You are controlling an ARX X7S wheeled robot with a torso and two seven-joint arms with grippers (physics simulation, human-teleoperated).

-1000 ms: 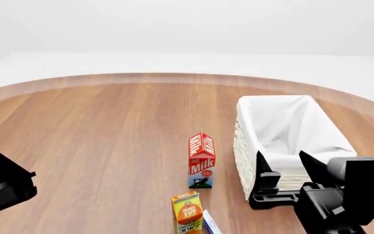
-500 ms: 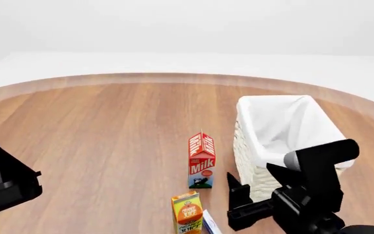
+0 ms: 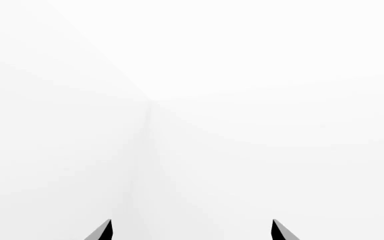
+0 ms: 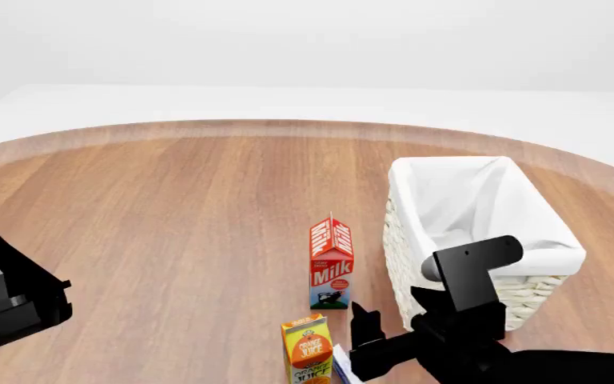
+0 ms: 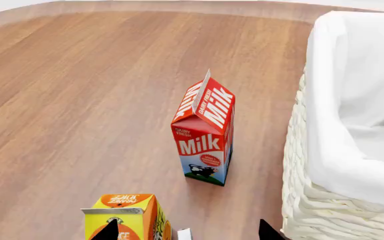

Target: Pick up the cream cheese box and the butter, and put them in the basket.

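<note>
- The left pincer (image 3: 190, 231) shows in its wrist view only as 2 dark fingertips set well apart, with nothing between them, pointing at blank white background; in the head view only a dark part of that arm sits at the left edge, well apart from the packages.
- The tabletop (image 4: 179, 208) is a round wooden surface carrying everything in view.
- The orange juice carton (image 4: 307, 350) stands upright near the front edge, just in front of the milk carton (image 4: 331, 264), which also stands upright.
- The cream cheese box (image 4: 345, 370) is barely visible: a white-blue sliver just beside the juice carton at the bottom of the head view, and a small white corner in the right wrist view. How it lies cannot be told.
- The butter is not visible in any view.
- The right pincer (image 5: 185, 231) shows 2 dark fingertips spread apart and holding nothing, hanging above the gap between the juice carton and the basket (image 4: 398, 240), roughly over the cream cheese sliver.
- The basket sits right of the milk carton, its white lining showing nothing inside.
- Judgement: neither package is in the basket yet, and the step in hand is the right arm's approach to the cream cheese box. The next move calls for lowering the spread fingertips around the box without knocking the juice carton.
</note>
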